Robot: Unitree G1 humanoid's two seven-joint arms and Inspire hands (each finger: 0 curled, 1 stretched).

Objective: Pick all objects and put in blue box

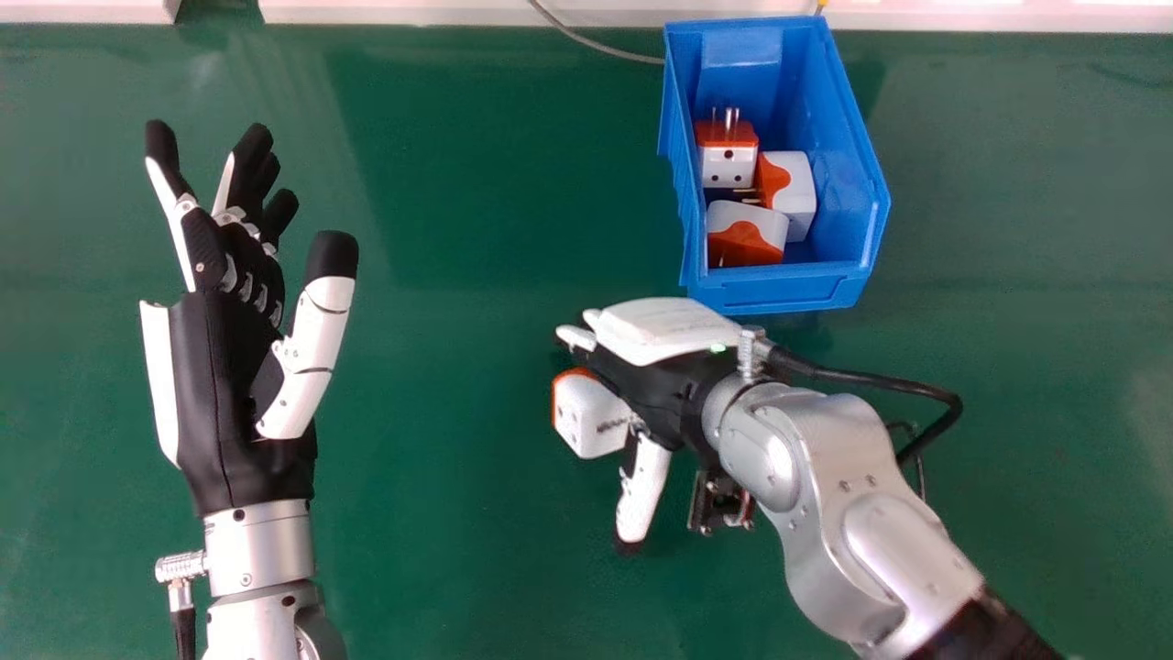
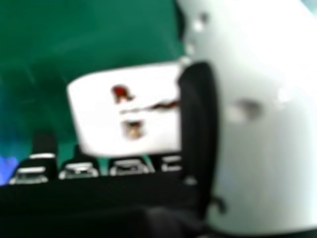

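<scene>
The right hand (image 1: 655,390), fingers loose, stands between 1 plug (image 1: 579,417) and the box (image 1: 783,291) holding 3 others (image 1: 729,169). A cable (image 1: 586,41) crosses the green table (image 1: 458,513). The left hand's (image 1: 220,385) fingers look relaxed.

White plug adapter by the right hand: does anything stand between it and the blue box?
In the head view, the right hand itself lies between the adapter and the blue box, whose near wall would likely need clearing too. Nothing else visible stands in the way.
</scene>
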